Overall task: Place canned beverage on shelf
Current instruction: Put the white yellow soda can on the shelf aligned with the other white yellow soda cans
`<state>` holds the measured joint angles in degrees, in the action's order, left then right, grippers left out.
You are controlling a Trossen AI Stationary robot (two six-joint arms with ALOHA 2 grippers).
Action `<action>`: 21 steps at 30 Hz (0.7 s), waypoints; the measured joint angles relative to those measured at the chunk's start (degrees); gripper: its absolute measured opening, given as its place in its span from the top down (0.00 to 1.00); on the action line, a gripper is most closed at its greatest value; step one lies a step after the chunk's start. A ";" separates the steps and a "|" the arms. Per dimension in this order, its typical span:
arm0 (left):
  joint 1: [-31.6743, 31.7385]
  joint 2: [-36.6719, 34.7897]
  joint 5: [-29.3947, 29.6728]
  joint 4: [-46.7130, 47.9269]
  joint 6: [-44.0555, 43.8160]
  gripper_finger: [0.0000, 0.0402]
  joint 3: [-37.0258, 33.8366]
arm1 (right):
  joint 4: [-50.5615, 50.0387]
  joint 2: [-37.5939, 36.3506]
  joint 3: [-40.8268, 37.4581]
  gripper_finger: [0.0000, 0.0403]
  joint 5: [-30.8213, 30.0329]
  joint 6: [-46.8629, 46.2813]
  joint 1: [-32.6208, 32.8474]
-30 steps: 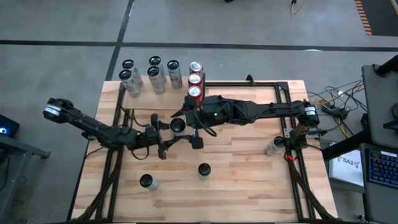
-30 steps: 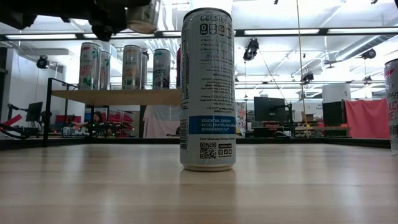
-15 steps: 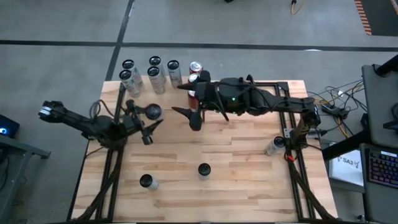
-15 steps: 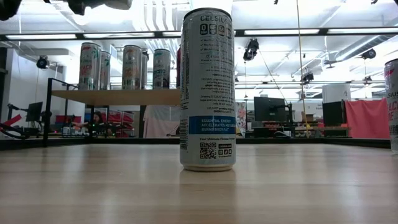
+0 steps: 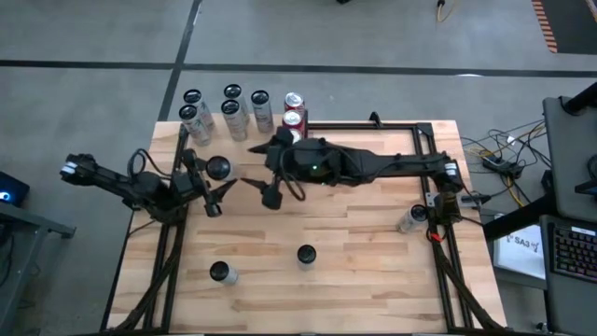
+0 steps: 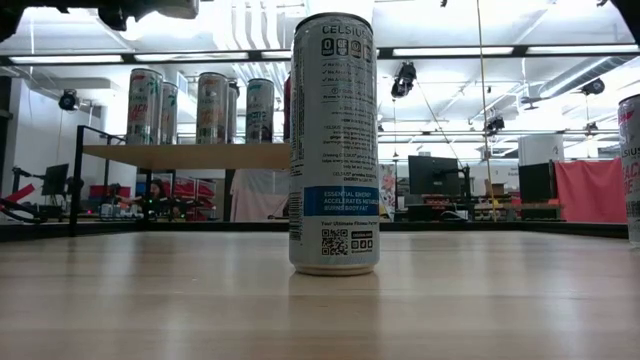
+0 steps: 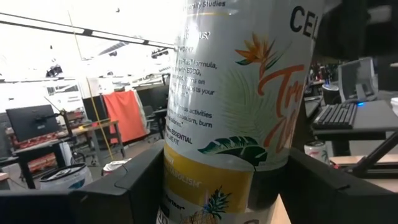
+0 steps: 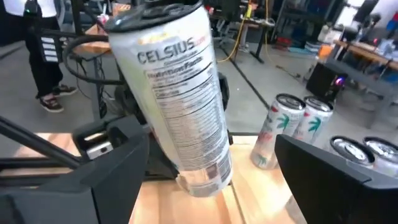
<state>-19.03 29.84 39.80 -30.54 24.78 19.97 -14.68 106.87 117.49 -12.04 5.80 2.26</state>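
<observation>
A white Celsius can with a tropical print is up in the air over the table's left half, its top showing from above. My left gripper is shut on it. My right gripper stands open just right of the can, level with it, touching nothing. The shelf stands at the table's far left and several cans stand on it in rows. My left gripper pinches the can's side wall between its two fingers, on the can's lower half. The fingers come roughly level from the table's left. The can is lifted clear of the table and leans somewhat, top end up.
Two cans stand on the near part of the tabletop, and one of them fills the middle of the low view. Another can is by the right arm's base. Bare wood lies between them.
My left gripper has carried the can from the table's middle toward the left and far edges and upward, rolling as it went. My right gripper pulled back toward the far edge, then swung out leftward toward the can.
</observation>
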 joint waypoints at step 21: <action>0.02 -1.24 1.58 0.14 -1.30 0.40 -0.55 | 16.25 5.25 0.33 0.17 3.07 7.72 0.21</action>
<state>-19.00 28.60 41.38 -30.39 23.49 19.42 1.57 112.12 117.82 -8.98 13.53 2.47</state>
